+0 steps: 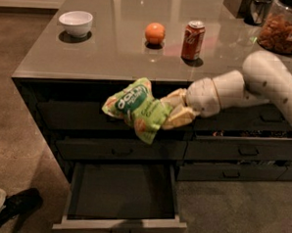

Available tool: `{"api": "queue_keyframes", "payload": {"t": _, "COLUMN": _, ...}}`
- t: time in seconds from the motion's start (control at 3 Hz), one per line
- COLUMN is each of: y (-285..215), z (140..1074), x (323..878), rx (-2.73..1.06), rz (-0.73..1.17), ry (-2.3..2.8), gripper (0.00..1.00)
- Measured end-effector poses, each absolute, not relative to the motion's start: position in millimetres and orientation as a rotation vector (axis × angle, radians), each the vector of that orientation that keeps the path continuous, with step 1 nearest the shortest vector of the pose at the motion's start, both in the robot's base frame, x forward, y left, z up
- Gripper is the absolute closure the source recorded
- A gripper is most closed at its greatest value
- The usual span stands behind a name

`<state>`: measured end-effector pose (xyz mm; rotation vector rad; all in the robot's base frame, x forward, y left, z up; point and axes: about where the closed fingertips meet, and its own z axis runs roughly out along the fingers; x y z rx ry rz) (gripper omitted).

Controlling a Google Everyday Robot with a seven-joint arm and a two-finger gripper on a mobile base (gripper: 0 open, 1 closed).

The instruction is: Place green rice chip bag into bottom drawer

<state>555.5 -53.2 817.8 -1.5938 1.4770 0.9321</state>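
The green rice chip bag (136, 108) is a crumpled light-green foil bag with a dark green-and-white logo oval. It hangs in the air in front of the upper drawer fronts, below the counter edge. My gripper (173, 111) is shut on the bag's right end, with my white arm reaching in from the right. The bottom drawer (120, 225) is pulled open below the bag, showing a flat dark interior, a pale grey rim and a small bar handle. The bag is above the drawer's back half.
On the grey counter (110, 48) stand a white bowl (76, 22), an orange (155, 33), a red soda can (193, 40) and a jar of snacks (283, 30). Closed drawers (119, 149) sit above the open one. A right-hand drawer column (242, 150) is beside it. A dark shoe (11, 207) lies on the floor at left.
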Motion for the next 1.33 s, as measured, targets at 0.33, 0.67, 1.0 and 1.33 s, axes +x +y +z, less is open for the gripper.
{"api": "queue_keyframes", "payload": {"t": 0.33, "y": -55, "z": 758, "x": 531, "rx": -1.588, "rz": 0.985, "ry": 1.528, "gripper": 1.0}}
{"api": "queue_keyframes", "payload": {"t": 0.67, "y": -46, "z": 691, "x": 513, "rx": -1.588, "rz": 1.023, "ry": 1.578, "gripper": 1.0}}
{"api": "queue_keyframes", "payload": {"t": 1.0, "y": -22, "z": 584, "x": 491, "rx": -1.531, "rz": 1.085, "ry": 1.706, "gripper": 1.0}}
{"api": "queue_keyframes", "payload": {"t": 1.33, "y": -2, "z": 521, "x": 478, "rx": -1.451, "rz": 1.104, "ry": 1.819, "gripper": 1.0}}
